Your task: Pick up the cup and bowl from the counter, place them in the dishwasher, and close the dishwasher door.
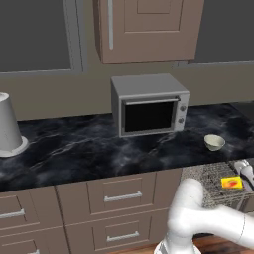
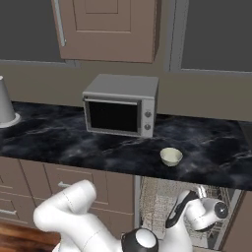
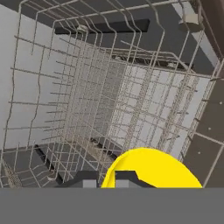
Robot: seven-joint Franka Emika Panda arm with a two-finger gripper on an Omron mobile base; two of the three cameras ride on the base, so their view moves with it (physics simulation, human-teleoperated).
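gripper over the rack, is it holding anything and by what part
The gripper holds the cup over the dishwasher rack; which part is gripped cannot be told.

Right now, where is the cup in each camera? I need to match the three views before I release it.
Left base view: the cup sits at the lower right, over the dishwasher rack, beside the gripper.
Right base view: I cannot make it out; the arm covers the rack area.
Hand view: its yellow body fills the bottom centre.
Shared landmark: the grey wire rack.

bowl [image 2: 171,156] on counter [image 2: 59,142] | microwave [image 2: 121,106] behind | dishwasher [image 2: 162,202] racks exposed below
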